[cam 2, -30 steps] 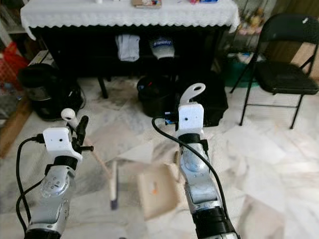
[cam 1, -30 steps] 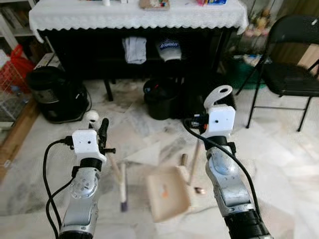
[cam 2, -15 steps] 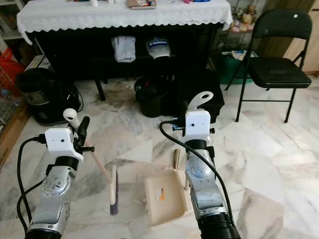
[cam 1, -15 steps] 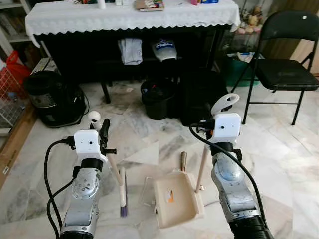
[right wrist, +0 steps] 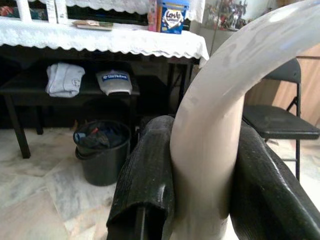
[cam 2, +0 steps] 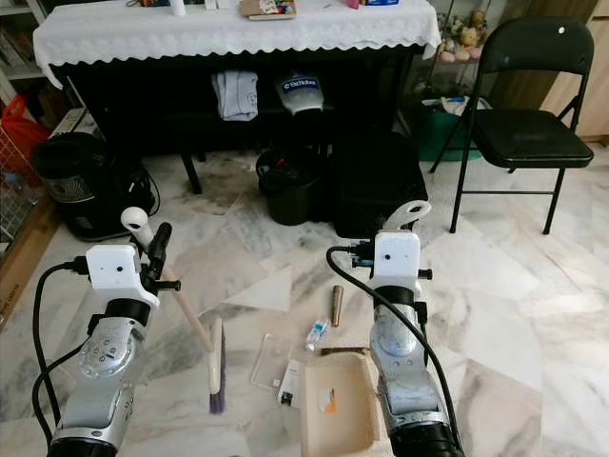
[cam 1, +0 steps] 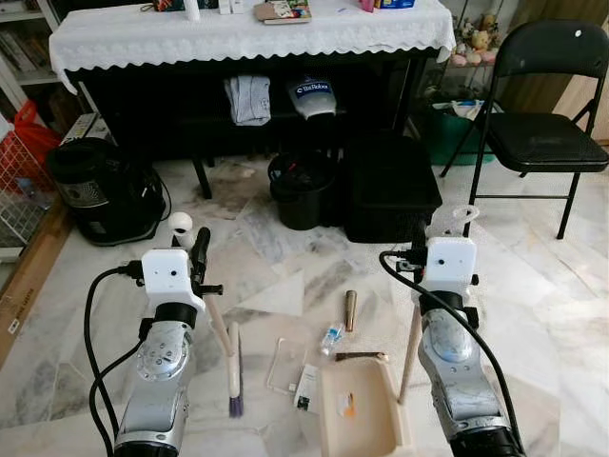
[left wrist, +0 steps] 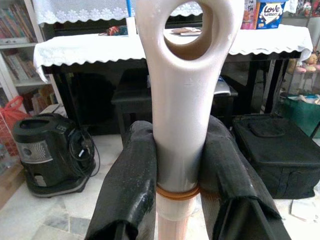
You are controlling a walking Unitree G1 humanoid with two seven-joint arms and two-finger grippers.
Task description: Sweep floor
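- Left arm bent upward, its left hand [left wrist: 182, 165] clamped around the broom handle [cam 1: 217, 319]; broom head [cam 1: 234, 376] rests on the marble floor [cam 1: 533, 267].
- Right arm raised likewise, right hand [right wrist: 200, 175] gripping the dustpan handle [cam 1: 411, 347]; beige dustpan [cam 1: 357, 414] sits on the floor beside scattered litter [cam 1: 330, 336].

Dustpan [cam 1: 360, 419] cut off by bottom edge

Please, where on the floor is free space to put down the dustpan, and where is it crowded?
Free: marble between vacuum cleaner and black bucket, and right of the dustpan toward the folding chair. Crowded: litter between broom and dustpan.
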